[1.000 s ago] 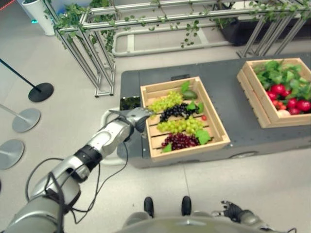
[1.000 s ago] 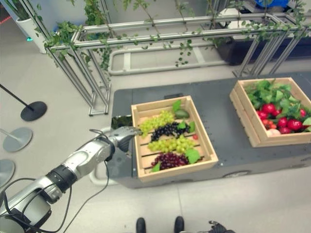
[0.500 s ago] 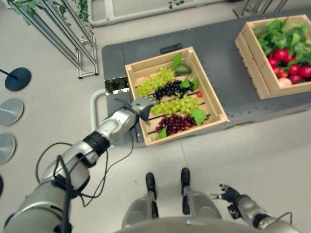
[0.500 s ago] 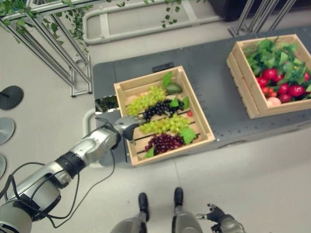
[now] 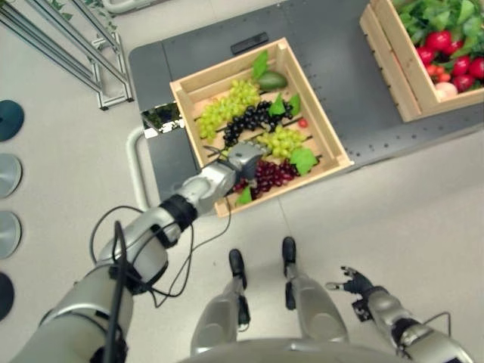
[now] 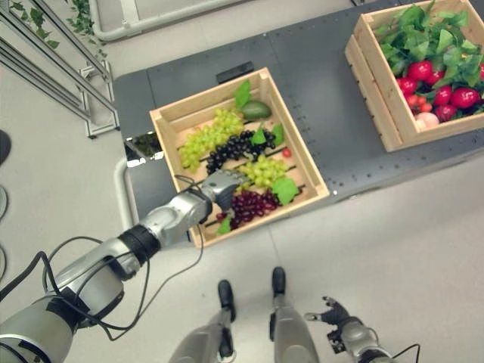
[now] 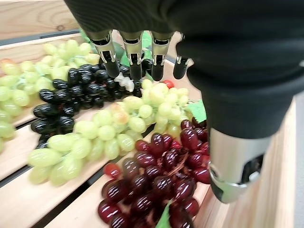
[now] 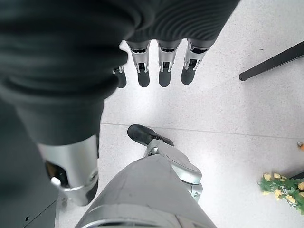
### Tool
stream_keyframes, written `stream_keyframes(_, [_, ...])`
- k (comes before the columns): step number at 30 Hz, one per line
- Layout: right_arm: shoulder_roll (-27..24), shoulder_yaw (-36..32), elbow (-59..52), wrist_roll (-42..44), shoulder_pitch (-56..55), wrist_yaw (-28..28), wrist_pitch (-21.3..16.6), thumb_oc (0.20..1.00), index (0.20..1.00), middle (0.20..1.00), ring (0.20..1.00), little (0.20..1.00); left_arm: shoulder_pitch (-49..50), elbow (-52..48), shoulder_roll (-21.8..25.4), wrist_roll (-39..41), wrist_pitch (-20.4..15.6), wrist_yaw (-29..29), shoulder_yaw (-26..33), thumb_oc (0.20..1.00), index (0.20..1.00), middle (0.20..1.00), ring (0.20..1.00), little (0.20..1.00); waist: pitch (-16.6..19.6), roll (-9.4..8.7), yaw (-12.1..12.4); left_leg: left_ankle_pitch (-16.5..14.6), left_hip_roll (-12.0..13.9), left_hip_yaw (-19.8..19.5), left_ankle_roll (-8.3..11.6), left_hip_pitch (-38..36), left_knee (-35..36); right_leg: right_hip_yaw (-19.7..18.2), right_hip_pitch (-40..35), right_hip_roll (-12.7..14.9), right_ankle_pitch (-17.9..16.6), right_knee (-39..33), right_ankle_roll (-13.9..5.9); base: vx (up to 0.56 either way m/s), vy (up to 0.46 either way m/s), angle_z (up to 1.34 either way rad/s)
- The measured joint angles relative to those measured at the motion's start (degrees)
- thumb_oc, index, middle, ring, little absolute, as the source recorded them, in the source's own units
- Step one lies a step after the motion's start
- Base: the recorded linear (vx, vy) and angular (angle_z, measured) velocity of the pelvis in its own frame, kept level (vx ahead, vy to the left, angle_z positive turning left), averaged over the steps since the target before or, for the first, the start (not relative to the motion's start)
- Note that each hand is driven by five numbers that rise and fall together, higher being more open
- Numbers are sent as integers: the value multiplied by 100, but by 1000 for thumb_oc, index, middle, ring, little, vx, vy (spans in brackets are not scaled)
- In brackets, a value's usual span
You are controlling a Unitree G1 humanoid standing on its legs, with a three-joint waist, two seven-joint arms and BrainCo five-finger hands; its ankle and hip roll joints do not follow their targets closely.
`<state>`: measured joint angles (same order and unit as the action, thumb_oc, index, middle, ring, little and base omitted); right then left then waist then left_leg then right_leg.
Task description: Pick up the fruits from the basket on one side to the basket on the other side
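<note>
A wooden crate [image 5: 324, 113] on the dark platform holds two green grape bunches [image 5: 227, 106], a black bunch [image 5: 249, 121], a dark red bunch [image 5: 274, 172] and a green fruit [image 5: 272, 79]. My left hand [image 5: 242, 160] hovers open over the crate's near part, just above the red grapes [image 7: 156, 180]. Its straight fingers [image 7: 133, 52] point toward the near green bunch [image 7: 109, 137] and hold nothing. A second crate [image 5: 388, 64] at the far right holds red fruits [image 5: 442, 53] among leaves. My right hand [image 5: 352, 283] hangs open, low on the right.
Both crates rest on a dark grey platform [image 5: 348, 45] with a white tube handle [image 5: 136, 174] at its left end. A metal frame [image 5: 68, 53] stands at the upper left, and round stand bases [image 5: 7, 174] lie along the left edge.
The camera has tilted down. My left hand has moved from the crate's left rim inward, over the red grapes at the near side. The right hand hangs as before.
</note>
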<state>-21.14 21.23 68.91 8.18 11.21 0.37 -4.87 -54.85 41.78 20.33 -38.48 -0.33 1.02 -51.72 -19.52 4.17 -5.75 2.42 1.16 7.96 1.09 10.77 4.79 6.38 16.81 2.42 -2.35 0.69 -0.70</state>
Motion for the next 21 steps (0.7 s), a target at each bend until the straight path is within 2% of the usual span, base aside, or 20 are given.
stream_keyframes(4, [0,21,-29,32,3,-16,-49,1000,1000,1000,1000,1000,-44,71,-3,0,5,25,-110,1000,1000,1000,1000,1000,-36,-60,-3,0,1,106,0,25,3,-79,118,-7,-1,68,1,2,-14,-17])
stream_keyframes(9, [5,18,-157,77,-15,-53,-117,1000,1000,1000,1000,1000,-140,69,68,0,6,77,-105,1000,1000,1000,1000,1000,-108,-183,-145,0,5,154,-1,118,2,-138,286,-23,-8,141,12,15,-14,-9])
stream_keyframes(18, [6,19,-128,232,-40,-38,-122,1000,1000,1000,1000,1000,-527,23,249,0,87,156,-96,1000,1000,1000,1000,1000,-105,-231,-141,-1,30,190,-1,185,2,-203,382,-53,-29,136,38,25,-20,-4])
stream_keyframes(21, [6,18,-137,270,-40,3,-128,1000,1000,1000,1000,1000,-618,-271,385,-1,109,181,-64,1000,1000,1000,1000,1000,-88,-269,-131,-1,36,188,-1,188,3,-201,384,-58,-29,134,39,0,0,0])
